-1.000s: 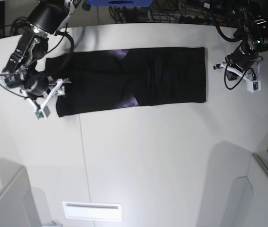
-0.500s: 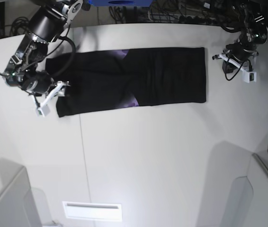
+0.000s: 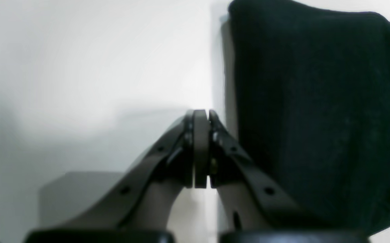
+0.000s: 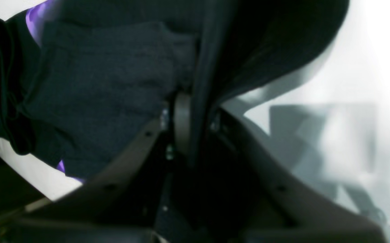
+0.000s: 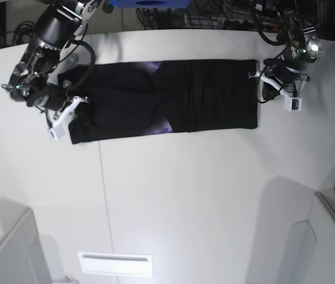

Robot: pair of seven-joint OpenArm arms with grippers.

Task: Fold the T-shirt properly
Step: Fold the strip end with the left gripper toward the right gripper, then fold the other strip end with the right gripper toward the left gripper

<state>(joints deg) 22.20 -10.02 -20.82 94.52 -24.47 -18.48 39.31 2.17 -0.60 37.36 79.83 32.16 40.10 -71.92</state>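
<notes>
The black T-shirt [image 5: 167, 100] lies folded into a long strip across the far half of the table, with a little purple print showing at its middle. My right gripper [image 5: 71, 113] is at the strip's left end. In the right wrist view it [image 4: 184, 101] is shut on a fold of the T-shirt [image 4: 107, 84], with black cloth running between the fingers. My left gripper [image 5: 261, 83] is just beside the strip's right edge. In the left wrist view it [image 3: 201, 113] is shut and empty, pads together, with the T-shirt's edge [image 3: 316, 101] just to its right.
The white table [image 5: 185, 189] has a seam running toward the front. A white slotted panel [image 5: 115, 264] lies near the front edge. Grey box corners stand at the front left [image 5: 7, 254] and front right [image 5: 321, 242]. A blue object [image 5: 147, 3] and cables sit behind the table.
My left gripper has moved left to the shirt's right edge. My right gripper has moved down and in onto the shirt's left end.
</notes>
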